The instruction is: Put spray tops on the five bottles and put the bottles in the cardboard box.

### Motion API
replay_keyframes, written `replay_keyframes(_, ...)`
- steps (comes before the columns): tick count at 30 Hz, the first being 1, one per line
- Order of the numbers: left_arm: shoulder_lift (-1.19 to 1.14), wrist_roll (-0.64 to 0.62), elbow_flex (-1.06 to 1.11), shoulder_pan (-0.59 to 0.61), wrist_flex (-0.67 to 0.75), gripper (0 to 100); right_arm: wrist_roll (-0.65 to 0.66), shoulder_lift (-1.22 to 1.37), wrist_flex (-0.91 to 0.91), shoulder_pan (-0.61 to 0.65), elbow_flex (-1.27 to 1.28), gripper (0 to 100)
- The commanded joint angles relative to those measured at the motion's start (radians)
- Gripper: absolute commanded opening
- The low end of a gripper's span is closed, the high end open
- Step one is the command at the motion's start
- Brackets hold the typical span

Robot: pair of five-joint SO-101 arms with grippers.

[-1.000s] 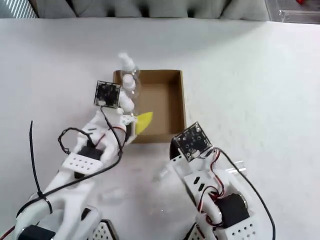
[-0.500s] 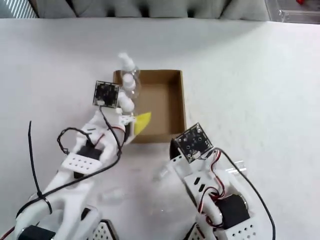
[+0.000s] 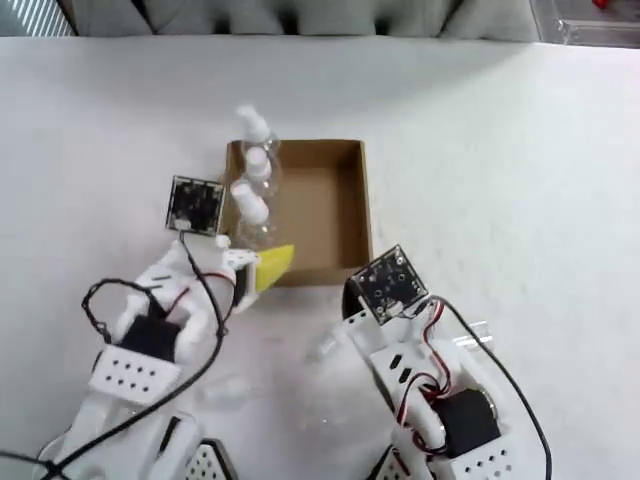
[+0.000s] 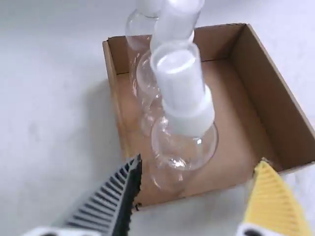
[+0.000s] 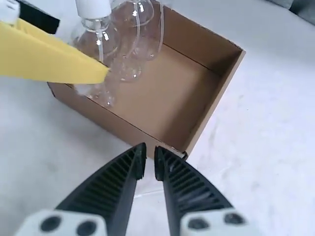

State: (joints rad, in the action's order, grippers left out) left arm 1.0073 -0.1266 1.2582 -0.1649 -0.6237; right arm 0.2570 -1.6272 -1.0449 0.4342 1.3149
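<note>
Three capped bottles (image 3: 248, 200) stand in a row inside the box (image 3: 335, 215) along its left-arm-side wall, with the left gripper (image 4: 199, 167) released beside the nearest and the right gripper (image 5: 150, 153) clenched empty near the box.

No text, label, number or sign can be read. The cardboard box (image 3: 320, 212) shows plain brown card, and the clear bottles (image 3: 256, 200) show no legible print. The two small circuit boards (image 3: 195, 203) on the arms, at about 9 o'clock and 4 o'clock of the box, carry only tiny marks, too small to make out.
</note>
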Motion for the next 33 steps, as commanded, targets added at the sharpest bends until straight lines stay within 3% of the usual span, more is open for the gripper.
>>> replay_keyframes(1,0.122,0.008,-0.009,0.001,-0.172,34,0.014,0.015,-0.005,-0.045,-0.005,1.5)
replay_keyframes(14,0.314,0.008,-0.015,0.022,-0.598,33,0.195,0.033,-0.14,-0.058,0.014,1.5)
replay_keyframes(21,0.314,0.049,-0.009,0.176,-0.608,30,0.261,0.271,-0.153,-0.054,-0.034,1.7)
replay_keyframes(27,0.314,0.057,-0.005,0.191,-0.562,2,0.336,0.529,-0.153,-0.059,-0.155,1.8)
replay_keyframes(30,0.314,0.054,0.021,0.22,-0.54,6,0.413,0.611,-0.157,-0.07,-0.195,1.8)
replay_keyframes(33,0.314,0.055,0.055,0.312,-0.466,3,0.525,0.641,-0.162,-0.074,-0.222,1.8)
